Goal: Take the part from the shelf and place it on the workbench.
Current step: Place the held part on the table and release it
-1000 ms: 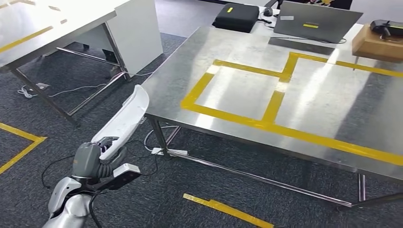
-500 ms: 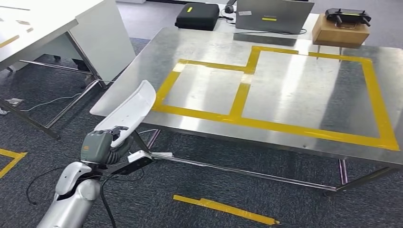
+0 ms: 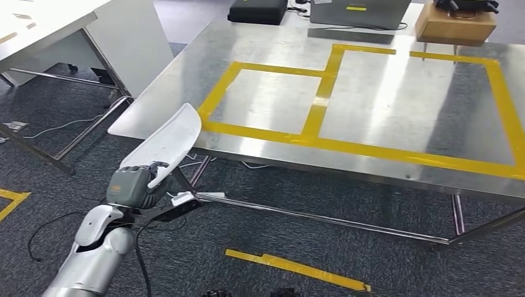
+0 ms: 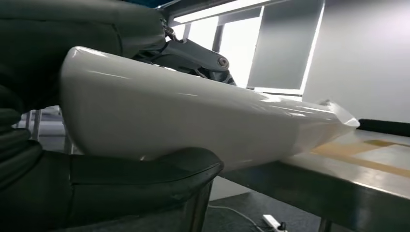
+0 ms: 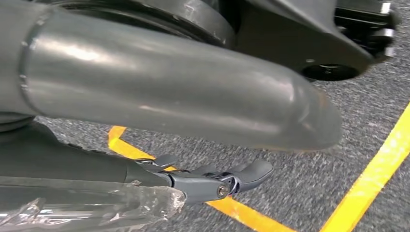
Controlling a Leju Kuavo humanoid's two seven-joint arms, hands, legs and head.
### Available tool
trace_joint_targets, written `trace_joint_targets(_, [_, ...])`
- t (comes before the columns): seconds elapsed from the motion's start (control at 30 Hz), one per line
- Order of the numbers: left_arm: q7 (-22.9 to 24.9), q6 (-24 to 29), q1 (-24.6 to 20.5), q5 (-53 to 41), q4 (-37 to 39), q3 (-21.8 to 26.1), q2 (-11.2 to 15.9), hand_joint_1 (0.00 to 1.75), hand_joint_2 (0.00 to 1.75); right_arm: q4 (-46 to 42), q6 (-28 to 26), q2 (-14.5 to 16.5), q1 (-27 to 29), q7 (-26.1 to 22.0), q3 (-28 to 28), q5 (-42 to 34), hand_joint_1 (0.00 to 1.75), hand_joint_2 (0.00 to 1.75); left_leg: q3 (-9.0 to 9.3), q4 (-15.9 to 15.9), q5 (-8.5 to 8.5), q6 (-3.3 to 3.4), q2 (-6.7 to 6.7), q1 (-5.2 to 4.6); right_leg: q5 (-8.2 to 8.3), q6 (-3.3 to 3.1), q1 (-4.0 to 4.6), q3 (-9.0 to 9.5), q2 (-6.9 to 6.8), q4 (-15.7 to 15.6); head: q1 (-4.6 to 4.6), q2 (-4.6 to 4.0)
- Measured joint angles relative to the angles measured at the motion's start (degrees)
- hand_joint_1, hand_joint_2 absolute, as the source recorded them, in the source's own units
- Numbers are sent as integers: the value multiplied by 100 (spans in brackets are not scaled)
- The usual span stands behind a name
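The white plastic part (image 3: 163,143), gripped at its base by my left hand (image 3: 131,187), seems light, stiff, slippery; the right hand's (image 5: 208,181) state I cannot tell.

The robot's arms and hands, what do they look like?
The left arm is shiny silver with rounded shells and a black cable alongside. Its left hand is grey with darker fingers. In the right wrist view, the right hand has a thick grey thumb and dark fingers.

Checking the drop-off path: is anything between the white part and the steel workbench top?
Nothing visible: the left hand holds the white part at the workbench edge, and the nearest taped area is bare.
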Motion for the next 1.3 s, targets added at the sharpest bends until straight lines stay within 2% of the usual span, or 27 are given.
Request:
trace_joint_targets(0.1, [284,141,-290,-409,298,-57,-1,175,175,1,31,0,-13,-11,8,31,0,0,-113,173,-69,-1,-5,-2,-66,11,0,-104,-6,170,-1,0])
trace_joint_targets(0.3, [398,236,-684,-715,712,-97,-70,175,175,2,40,0,-20,-44,37,71,0,0,-56,75,-25,18,-7,-3,-15,34,0,-32,-7,48,1,0])
trace_joint_targets(0.5, [317,279,-631,-708,759,-127,-189,175,175,3,32,0,-10,-19,46,49,0,0,144,-279,114,38,-7,-4,127,53,0,183,-8,-319,1,0])
trace_joint_targets(0.93, [222,267,-435,-686,506,-241,-275,175,175,4,32,0,-7,8,46,80,0,0,763,-1347,536,56,-8,-4,553,82,-2,819,-8,-1392,2,0])
trace_joint_targets(1.1, [201,247,-373,-687,371,-288,-285,175,175,4,32,0,-10,-8,46,86,0,0,900,-1581,633,58,-9,-4,650,86,-2,963,-9,-1629,2,0])
trace_joint_targets(1.3, [199,217,-320,-694,233,-362,-288,175,175,4,29,0,-11,-10,46,88,0,0,988,-1728,692,61,-10,-4,715,81,-3,1052,-10,-1778,1,0])
